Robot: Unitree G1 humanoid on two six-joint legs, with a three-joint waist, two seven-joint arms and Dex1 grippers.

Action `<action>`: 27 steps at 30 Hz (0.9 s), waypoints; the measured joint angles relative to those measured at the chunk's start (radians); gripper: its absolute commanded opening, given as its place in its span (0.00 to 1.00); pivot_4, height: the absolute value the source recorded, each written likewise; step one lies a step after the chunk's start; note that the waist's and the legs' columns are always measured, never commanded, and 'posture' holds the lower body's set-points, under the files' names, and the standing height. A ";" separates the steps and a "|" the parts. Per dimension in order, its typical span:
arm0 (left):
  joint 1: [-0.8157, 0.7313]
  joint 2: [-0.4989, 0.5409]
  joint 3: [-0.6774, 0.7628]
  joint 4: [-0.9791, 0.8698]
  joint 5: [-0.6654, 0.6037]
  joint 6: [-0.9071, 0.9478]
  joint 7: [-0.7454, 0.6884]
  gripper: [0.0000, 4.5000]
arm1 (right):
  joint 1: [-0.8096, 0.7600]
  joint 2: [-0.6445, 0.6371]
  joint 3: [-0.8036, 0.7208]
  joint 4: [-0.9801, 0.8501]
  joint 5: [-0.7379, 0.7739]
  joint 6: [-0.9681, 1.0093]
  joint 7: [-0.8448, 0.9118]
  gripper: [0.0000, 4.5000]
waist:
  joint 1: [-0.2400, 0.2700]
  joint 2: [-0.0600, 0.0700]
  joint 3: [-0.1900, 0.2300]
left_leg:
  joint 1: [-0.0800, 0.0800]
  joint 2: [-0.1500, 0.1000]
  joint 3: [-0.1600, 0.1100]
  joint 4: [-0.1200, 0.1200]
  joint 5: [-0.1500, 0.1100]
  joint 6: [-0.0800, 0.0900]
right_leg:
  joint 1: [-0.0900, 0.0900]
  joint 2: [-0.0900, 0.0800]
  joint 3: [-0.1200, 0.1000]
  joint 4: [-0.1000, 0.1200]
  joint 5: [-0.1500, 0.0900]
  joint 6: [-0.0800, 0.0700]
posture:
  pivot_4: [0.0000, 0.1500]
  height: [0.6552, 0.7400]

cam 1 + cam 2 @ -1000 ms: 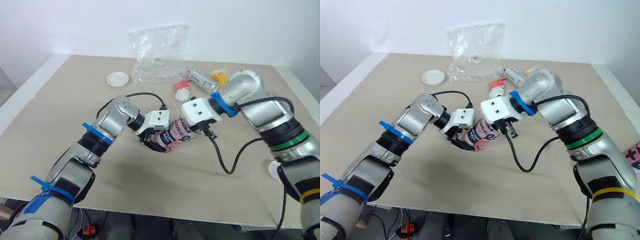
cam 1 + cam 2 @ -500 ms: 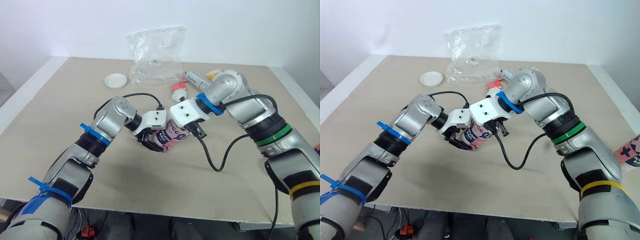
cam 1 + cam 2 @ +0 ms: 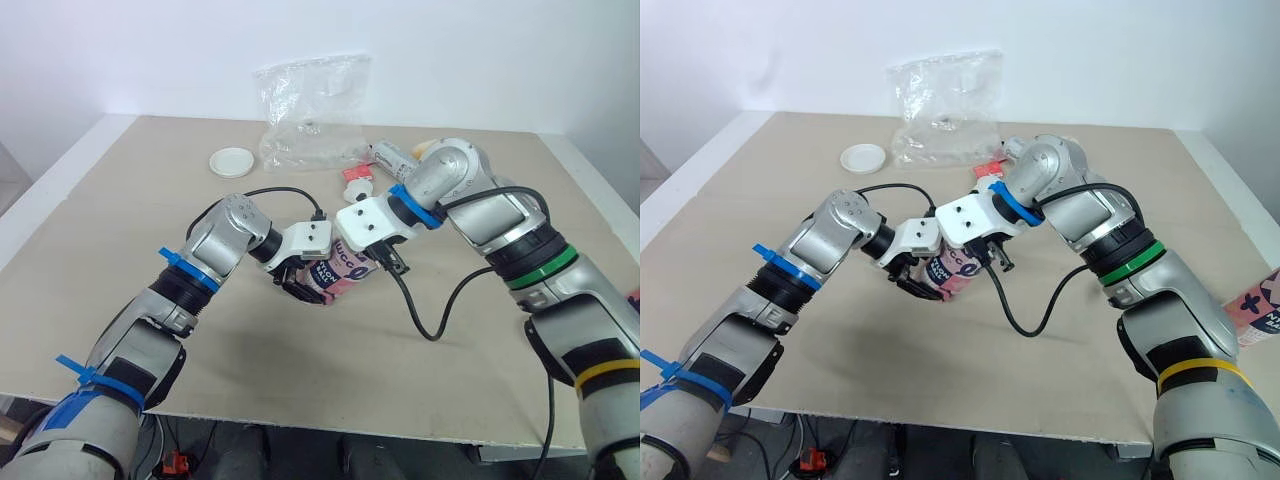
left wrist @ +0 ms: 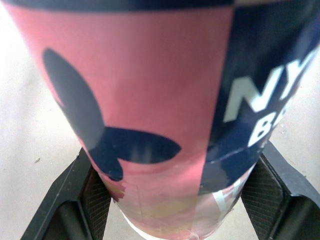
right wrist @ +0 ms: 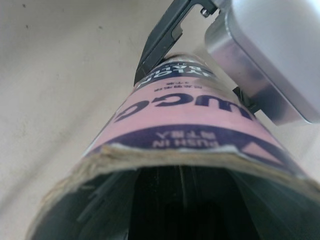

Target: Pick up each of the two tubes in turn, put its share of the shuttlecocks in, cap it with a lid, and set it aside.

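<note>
A pink and navy tube (image 3: pixel 345 270) hangs tilted just above the table's middle. My left gripper (image 3: pixel 305 285) is shut on its lower end, and in the left wrist view a black finger (image 4: pixel 95 195) presses each side of the tube (image 4: pixel 150 100). My right gripper (image 3: pixel 388 262) is at the tube's upper, open end. The right wrist view looks straight into that dark open mouth (image 5: pixel 175 200); what is inside cannot be made out. A white lid (image 3: pixel 232 160) lies at the back left of the table. Another pink tube (image 3: pixel 1262 312) shows at the far right edge.
A crumpled clear plastic bag (image 3: pixel 312 110) stands at the back centre. Beside it to the right lie a silvery cylinder (image 3: pixel 395 155), a yellow item (image 3: pixel 430 148) and a red-and-white piece (image 3: pixel 357 175). A black cable (image 3: pixel 430 320) loops from my right wrist over the table.
My right gripper has moved left, closer onto the tube's open end. My left gripper still holds the tube in about the same place. The camera has shifted slightly.
</note>
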 measured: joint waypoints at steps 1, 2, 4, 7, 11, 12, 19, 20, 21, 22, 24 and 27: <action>0.000 0.000 0.001 0.001 0.000 -0.001 -0.001 0.72 | 0.000 -0.005 -0.001 -0.001 0.008 0.005 0.000 0.01 | 0.000 0.000 0.000 | 0.000 0.000 0.000 0.000 0.000 0.000 | 0.000 0.000 0.000 0.000 0.000 0.000 | 1.00 1.00; 0.000 0.000 0.001 0.001 0.000 -0.003 -0.001 0.72 | 0.000 -0.007 -0.001 -0.001 0.012 0.007 0.000 0.01 | 0.000 0.000 0.000 | 0.000 0.000 0.000 0.000 0.000 0.000 | 0.000 0.000 0.000 0.000 0.000 0.001 | 1.00 1.00; 0.000 -0.001 0.002 0.002 0.000 -0.006 -0.003 0.72 | 0.000 -0.013 -0.001 -0.002 0.029 0.015 0.000 0.01 | 0.001 0.000 0.000 | 0.000 0.000 -0.001 0.000 0.000 0.000 | 0.000 0.000 0.000 0.000 -0.001 0.001 | 1.00 1.00; 0.000 -0.003 0.004 0.004 -0.001 -0.010 -0.004 0.72 | 0.000 -0.019 -0.001 -0.003 0.046 0.024 0.000 0.01 | 0.001 0.000 0.000 | -0.002 -0.001 -0.001 0.000 0.000 0.000 | -0.001 0.000 0.000 0.000 -0.001 0.002 | 1.00 1.00; 0.000 -0.005 0.007 0.005 -0.002 -0.019 -0.006 0.72 | 0.000 -0.037 -0.002 -0.009 0.070 0.035 0.001 0.01 | 0.003 0.000 0.000 | -0.004 -0.003 -0.002 0.000 0.000 0.000 | -0.002 -0.001 0.000 0.000 -0.001 0.003 | 1.00 1.00; 0.000 -0.004 0.007 0.006 -0.002 -0.023 -0.006 0.72 | 0.000 -0.043 -0.003 -0.013 0.072 0.038 0.001 0.01 | 0.003 0.000 0.000 | -0.004 -0.003 -0.002 0.000 0.000 0.000 | -0.002 -0.001 0.000 0.000 -0.001 0.003 | 1.00 1.00; 0.000 -0.006 0.014 0.025 -0.004 -0.033 -0.008 0.72 | -0.006 -0.088 -0.061 -0.022 0.101 0.071 0.001 0.01 | 0.005 0.000 0.000 | -0.004 -0.004 -0.002 0.000 0.000 0.000 | -0.002 -0.002 0.000 0.000 -0.001 0.003 | 1.00 1.00; 0.000 -0.006 0.015 0.026 -0.004 -0.033 -0.010 0.72 | -0.006 -0.095 -0.070 -0.022 0.107 0.074 0.001 0.01 | 0.005 0.000 0.000 | -0.004 -0.004 -0.002 0.000 0.000 0.000 | -0.002 -0.002 0.000 0.000 -0.002 0.003 | 1.00 1.00; 0.000 -0.006 0.015 0.027 -0.004 -0.035 -0.012 0.72 | -0.006 -0.103 -0.084 -0.023 0.113 0.081 0.001 0.01 | 0.004 0.000 0.000 | -0.004 -0.004 -0.002 0.000 0.000 0.000 | -0.002 -0.002 0.000 0.000 -0.002 0.002 | 1.00 1.00; 0.000 -0.005 0.015 0.028 -0.004 -0.036 -0.013 0.72 | -0.006 -0.106 -0.088 -0.023 0.115 0.083 0.001 0.01 | 0.004 0.000 0.000 | -0.004 -0.004 -0.002 0.000 0.000 0.000 | -0.002 -0.002 0.000 0.000 -0.003 0.001 | 1.00 1.00; 0.000 -0.005 0.015 0.032 -0.003 -0.044 -0.014 0.72 | -0.006 -0.116 -0.100 -0.028 0.129 0.099 0.001 0.01 | 0.005 0.000 0.000 | -0.004 -0.004 -0.002 0.000 0.000 0.000 | -0.002 -0.002 0.000 0.000 -0.002 0.002 | 1.00 1.00; 0.001 -0.006 0.017 0.033 -0.005 -0.046 -0.014 0.72 | -0.004 -0.139 -0.160 -0.051 0.179 0.161 0.001 0.01 | 0.005 0.000 0.000 | -0.005 -0.004 -0.002 0.000 0.000 0.000 | -0.002 -0.003 0.000 0.000 -0.002 0.001 | 1.00 1.00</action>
